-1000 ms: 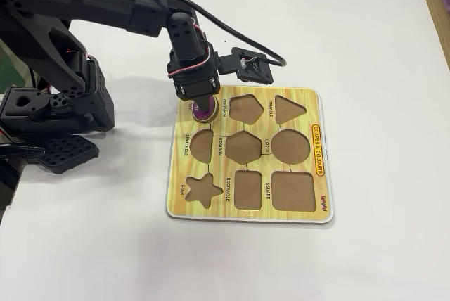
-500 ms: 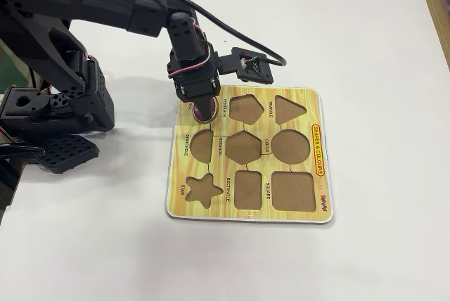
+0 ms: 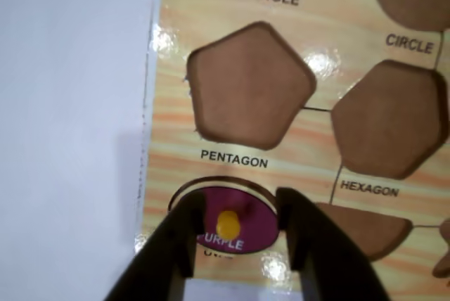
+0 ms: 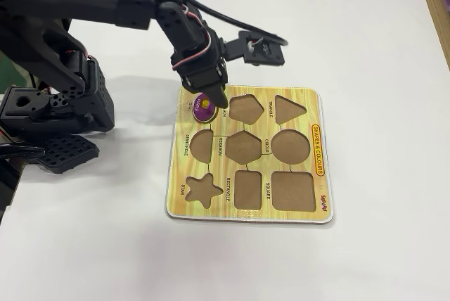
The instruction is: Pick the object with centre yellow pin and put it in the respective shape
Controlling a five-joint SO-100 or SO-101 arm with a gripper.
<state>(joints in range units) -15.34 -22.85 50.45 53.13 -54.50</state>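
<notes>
Between the two black fingers of the gripper (image 3: pixel 235 220) sits the small yellow pin (image 3: pixel 228 224) at the centre of the purple oval puzzle piece (image 3: pixel 239 225). The jaws stand apart on either side of the pin with a visible gap to each finger, so the claw is open and holds nothing. The purple piece lies over the oval recess at one corner of the yellow wood-grain shape-sorting board (image 4: pixel 247 155); in the wrist view a dark crescent of recess rim shows along its upper edge, which suggests that the piece is seated slightly off or not fully down, though this cannot be confirmed. The pentagon recess (image 3: pixel 249 86), the hexagon recess (image 3: pixel 389 118) and the other cut-outs are vacant. The board rests on a white table (image 4: pixel 380 48). Judged risks: if the fingers withdraw at an angle, one finger can catch the pin and drag or tilt the piece out of the recess. If the jaws close, they will grip the pin and lift the piece. Pressure against the board edge can shift the whole board.
</notes>
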